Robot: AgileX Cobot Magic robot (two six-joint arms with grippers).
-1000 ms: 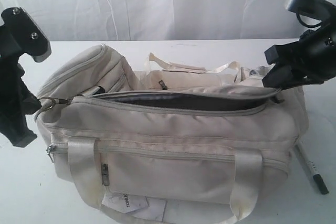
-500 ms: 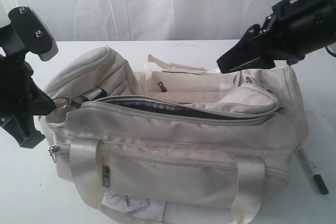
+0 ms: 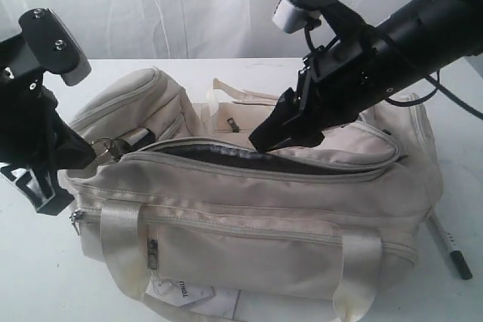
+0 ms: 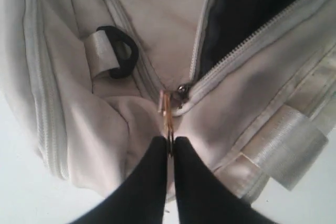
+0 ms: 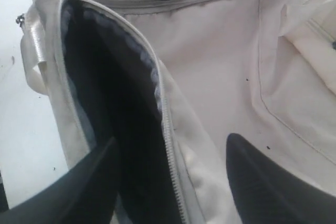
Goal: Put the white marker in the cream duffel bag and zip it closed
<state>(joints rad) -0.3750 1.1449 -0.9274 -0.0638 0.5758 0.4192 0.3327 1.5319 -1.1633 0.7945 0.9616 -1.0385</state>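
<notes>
Counter (image 3: 30,262) carries the cream duffel bag (image 3: 249,209), its main zipper open on black lining. Over that opening hangs the right hand (image 5: 172,139), fingers spread wide, holding nothing. At the bag's other end the left hand (image 4: 169,142) pinches the zipper pull ring (image 4: 167,114). Outside, the white marker (image 3: 447,248) lies on the counter just beside the bag.

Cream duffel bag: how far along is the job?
Done: the cream fabric duffel bag has its main zip open, black lining showing. In hand: left fingers pinch the metal zip-pull ring at the bag's end; right fingers hang open and empty above the opening. Left: the slim white marker lies on the white table beside the bag, not yet picked up; then bagging and zipping shut.
</notes>
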